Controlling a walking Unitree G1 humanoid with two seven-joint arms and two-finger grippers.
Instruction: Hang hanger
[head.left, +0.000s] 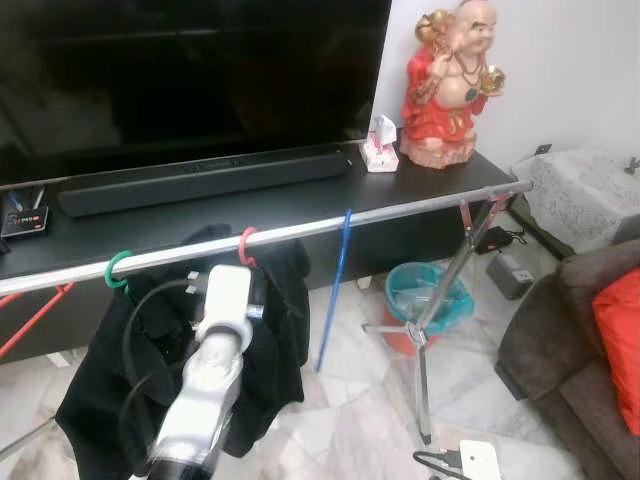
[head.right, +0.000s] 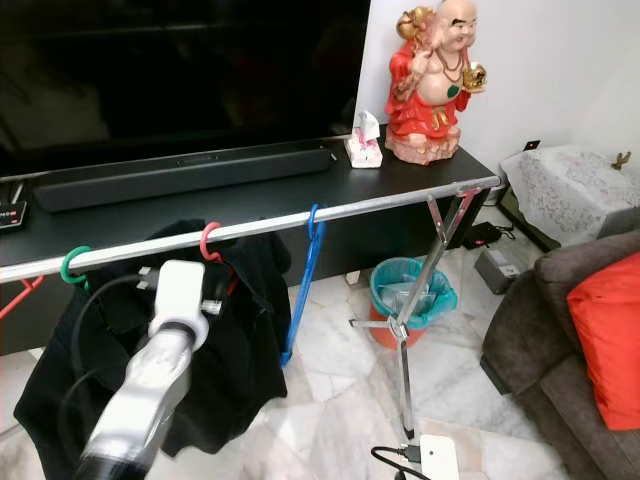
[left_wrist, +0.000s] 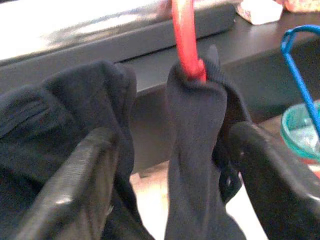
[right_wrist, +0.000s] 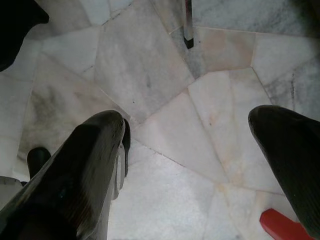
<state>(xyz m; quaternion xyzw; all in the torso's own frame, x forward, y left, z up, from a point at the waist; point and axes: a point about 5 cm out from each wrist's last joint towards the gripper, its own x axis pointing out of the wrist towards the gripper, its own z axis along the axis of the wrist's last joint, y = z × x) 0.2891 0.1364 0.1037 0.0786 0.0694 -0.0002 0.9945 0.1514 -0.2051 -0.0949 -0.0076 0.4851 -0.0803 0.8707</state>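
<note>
- At least four hangers ride the rail (head.left: 300, 229), your landmark throughout: you count one red hanger farthest left, one green hook to its right, another red hanger (head.left: 246, 246) at mid-rail, one blue hanger (head.left: 337, 290) to its right, bare and dangling.
- Left gripper (left_wrist: 170, 165): you see it just below the rail, fingers (left_wrist: 82, 180) spread wide on either side of the black garment (head.left: 180, 350), gripping nothing.
- Mid-rail red hanger: its hook is already over the rail, with the garment's neck bunched around the stem beneath.
- Handling, judged: the plastic hanger looks light and stiff, the cloth soft and yielding, so take hold at the red stem just under the rail, not on the fabric.
- Right gripper (right_wrist: 200, 165): you find it well below the rail, parted wide over the marble floor (right_wrist: 165, 90), carrying nothing.
</note>
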